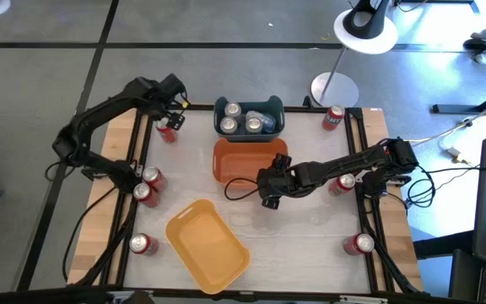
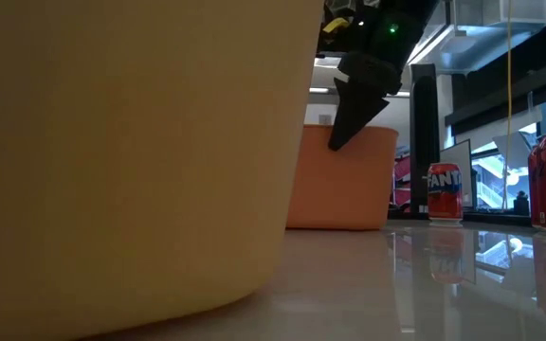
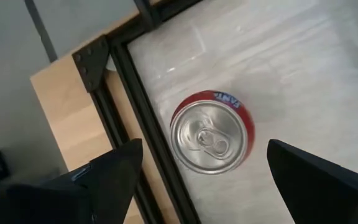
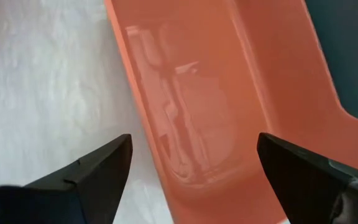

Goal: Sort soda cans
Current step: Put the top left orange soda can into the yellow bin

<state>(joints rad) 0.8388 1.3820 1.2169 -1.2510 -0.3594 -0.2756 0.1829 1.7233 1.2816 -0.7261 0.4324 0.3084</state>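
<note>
Left gripper (image 3: 201, 177) is held spread wide over a red aluminium soda can (image 3: 212, 132) at the worktop's far-left edge. Right gripper (image 4: 191, 171) is held spread over the orange plastic bin (image 4: 229, 81) at mid-worktop; the low view is largely blocked by the yellow plastic bin (image 2: 131, 152).

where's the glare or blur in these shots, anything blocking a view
Low view: the yellow bin sits against the lens, soft and filling the left half; the glossy table mirrors the Fanta can. Right wrist view: the orange bin wall shows a sheen with reflections. High view: bright window light washes the floor at upper right.
</note>
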